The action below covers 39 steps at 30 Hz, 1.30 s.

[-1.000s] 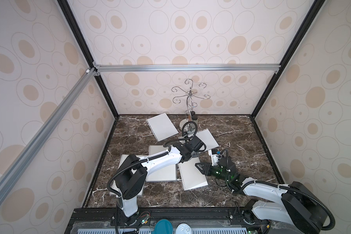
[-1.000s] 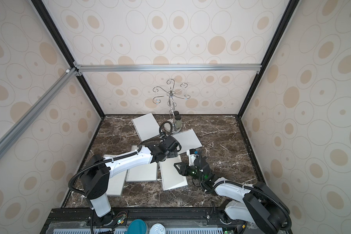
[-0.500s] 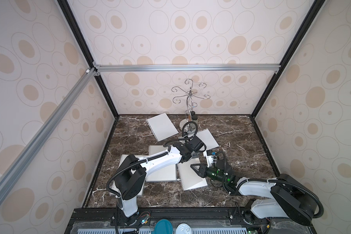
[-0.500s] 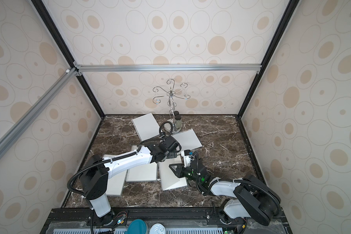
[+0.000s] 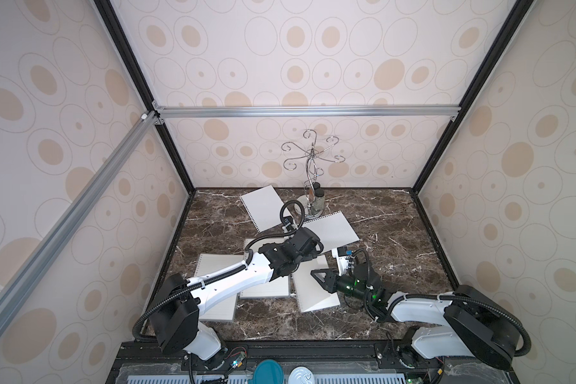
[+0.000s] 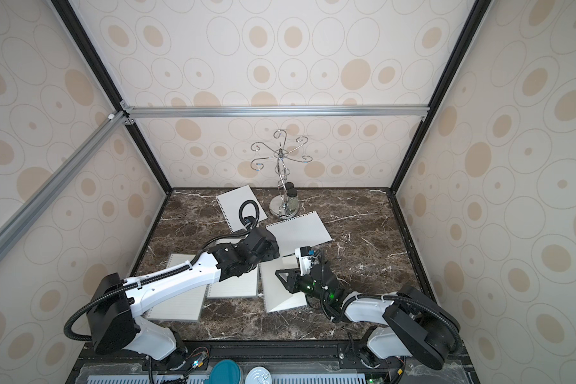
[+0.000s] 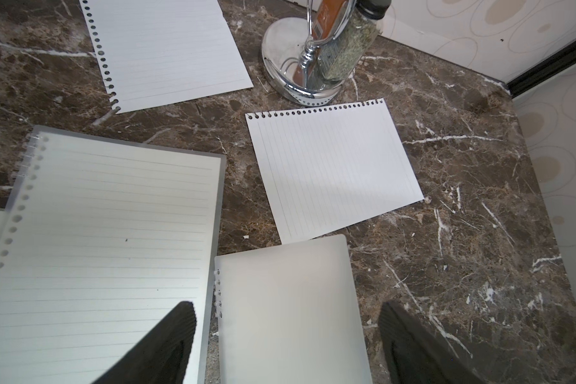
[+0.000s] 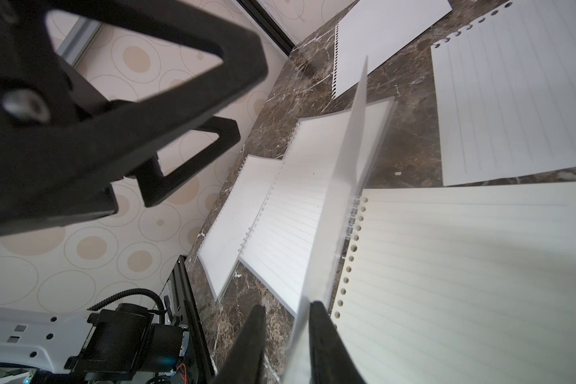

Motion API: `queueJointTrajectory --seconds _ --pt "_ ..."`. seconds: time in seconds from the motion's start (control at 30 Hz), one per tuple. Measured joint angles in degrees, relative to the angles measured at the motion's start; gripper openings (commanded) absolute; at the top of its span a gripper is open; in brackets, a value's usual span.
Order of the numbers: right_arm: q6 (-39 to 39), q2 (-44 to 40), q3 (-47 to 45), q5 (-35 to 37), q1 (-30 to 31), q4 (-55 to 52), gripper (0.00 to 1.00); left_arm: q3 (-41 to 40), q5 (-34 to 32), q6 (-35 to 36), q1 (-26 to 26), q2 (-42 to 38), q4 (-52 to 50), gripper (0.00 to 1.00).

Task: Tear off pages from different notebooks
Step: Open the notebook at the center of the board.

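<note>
Lying on marble: three notebooks [image 5: 316,289] [image 5: 266,286] [image 5: 215,292], two loose pages [image 5: 263,206] [image 5: 333,229]. Left gripper [image 7: 286,345] spread apart; right gripper [image 8: 286,345] is parted around a translucent cover [image 8: 343,186].

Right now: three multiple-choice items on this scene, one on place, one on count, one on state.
1. The chrome hook stand is: A at the back of the table; B at its front edge; C on a notebook.
2. Loose pages lying flat: A one; B two; C four.
3. Cover of the rightmost notebook: A flat; B lifted on edge; C torn off.

1 A: it stands by the rear wall.
2 B: two punched sheets lie apart from the pads.
3 B: it stands upright over the lined sheet.
</note>
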Motion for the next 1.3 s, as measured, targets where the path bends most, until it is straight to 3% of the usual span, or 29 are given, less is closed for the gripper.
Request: queueJointTrajectory --seconds 0.3,0.47,0.7,0.83,1.03,1.3 --pt "-0.8 0.3 1.6 0.3 2.8 0.4 0.29 -0.2 1.4 0.0 0.0 0.9 1.8 0.85" --pt "-1.0 1.1 2.0 0.4 3.0 0.7 0.30 -0.9 1.5 -0.1 0.0 1.0 2.0 0.68" --pt "-1.0 2.4 3.2 0.0 3.1 1.6 0.30 -2.7 1.9 -0.4 0.0 2.4 2.3 0.67" --pt "-1.0 3.1 3.8 -0.2 3.5 2.2 0.30 -2.7 2.4 -0.2 0.0 3.7 2.4 0.58" --pt "-1.4 3.1 3.8 -0.2 3.8 2.4 0.43 -2.7 2.8 -0.7 0.1 4.0 2.8 0.29" --pt "-3.6 -7.5 3.2 3.3 3.8 -4.3 0.59 -6.1 2.8 -1.3 1.4 2.4 3.7 0.23"
